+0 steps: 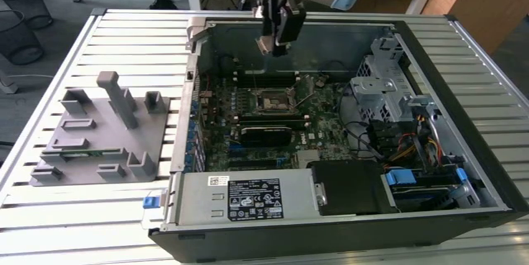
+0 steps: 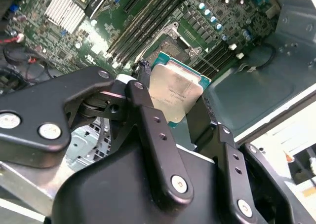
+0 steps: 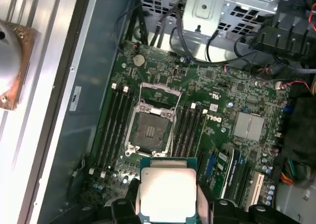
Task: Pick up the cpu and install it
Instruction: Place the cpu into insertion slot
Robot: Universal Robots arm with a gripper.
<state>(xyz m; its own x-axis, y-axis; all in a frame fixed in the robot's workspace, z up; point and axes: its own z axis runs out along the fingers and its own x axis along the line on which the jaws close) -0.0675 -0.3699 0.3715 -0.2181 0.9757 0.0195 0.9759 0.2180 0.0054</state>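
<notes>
The jaws of the gripper (image 2: 173,99) are closed on the cpu (image 2: 176,92), one black finger (image 2: 148,116) against each of two opposite edges, its silver top carrying fine print. In the exterior view the gripper (image 1: 276,39) hangs above the far part of the open computer case (image 1: 331,243), clear of the motherboard (image 1: 248,147). In the first wrist view the cpu (image 3: 167,193) is up in the air, short of the socket (image 3: 149,131), whose metal frame stands swung open. Memory slots (image 3: 114,125) flank the socket. Near in the case, the power supply (image 1: 248,198) bears printed labels. On the slatted worktop (image 1: 66,221), at the exterior view's left, sits a gray fixture tray (image 1: 99,135).
</notes>
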